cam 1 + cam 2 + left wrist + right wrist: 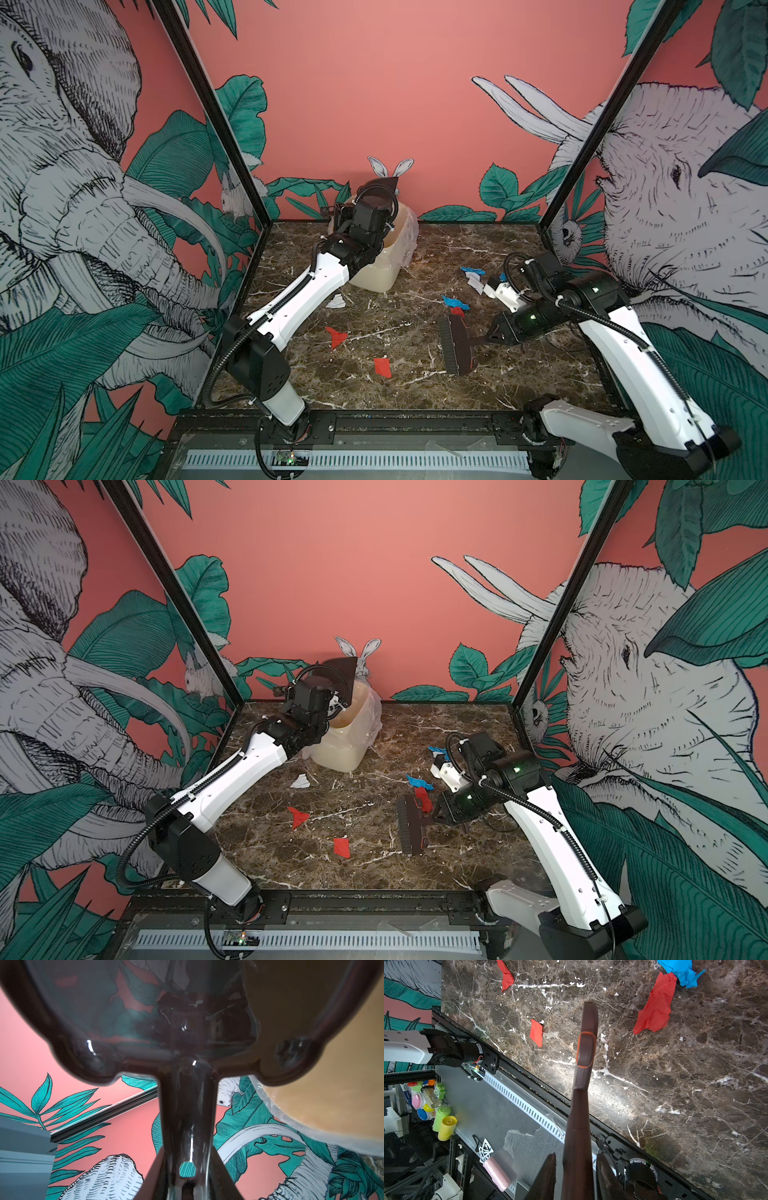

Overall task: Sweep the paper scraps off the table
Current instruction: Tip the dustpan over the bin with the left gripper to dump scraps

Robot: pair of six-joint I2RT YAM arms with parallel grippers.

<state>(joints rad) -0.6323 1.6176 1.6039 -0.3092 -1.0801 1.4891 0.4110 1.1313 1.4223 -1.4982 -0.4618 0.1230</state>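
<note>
Beyond my right gripper [488, 338], the paper scraps [382, 367] lie scattered on the table [415, 399]: two red ones past the brush [457, 345] head that stands between, a red and a blue touching each other just beside it, a blue-and-white cluster back by my wrist, one white piece near my left forearm. All are thin, creased, ragged-edged against dark veined marble. My right jaws pinch narrowly on the brush's slim brown handle. My left gripper [187, 1180] clamps the dustpan [145, 1012] handle (glossy enough to mirror the walls), pan raised over the translucent cream bin [374, 278] with its clear liner [409, 243].
</note>
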